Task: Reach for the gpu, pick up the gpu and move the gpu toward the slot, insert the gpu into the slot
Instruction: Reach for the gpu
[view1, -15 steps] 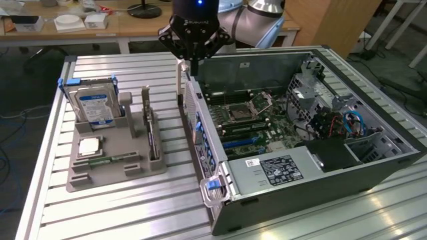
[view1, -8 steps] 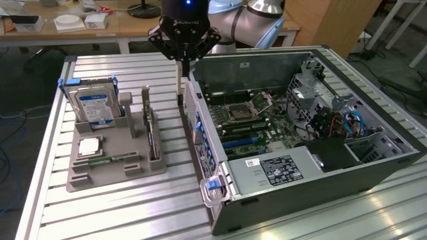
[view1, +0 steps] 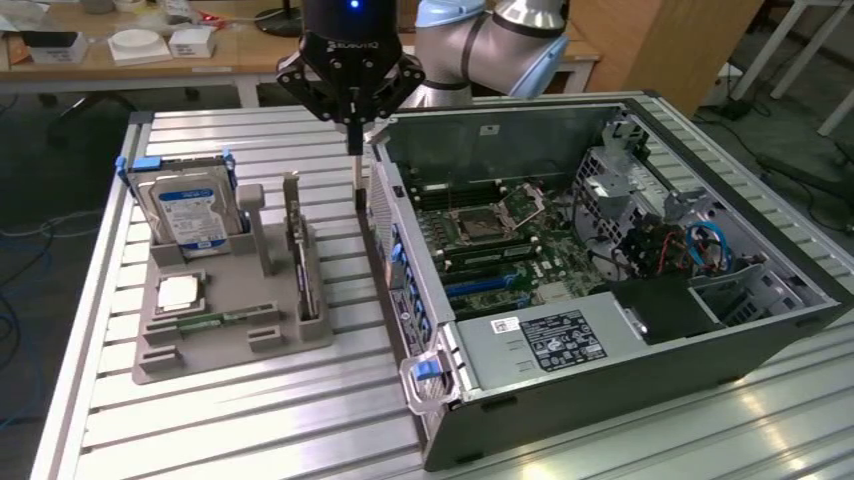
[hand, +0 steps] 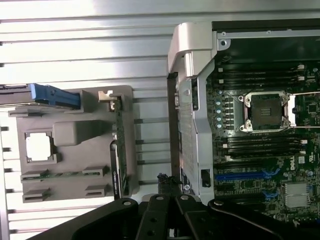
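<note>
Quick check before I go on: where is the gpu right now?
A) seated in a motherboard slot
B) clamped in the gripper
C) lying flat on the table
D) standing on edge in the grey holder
D: the gpu stands on edge in the grey holder, while the gripper hangs shut between the holder and the case, apart from the card.

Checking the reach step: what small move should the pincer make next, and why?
Probably sidestep toward the gpu: the pincer hangs shut over the gap between the grey tray and the computer case, while the gpu stands upright in that tray.
</note>
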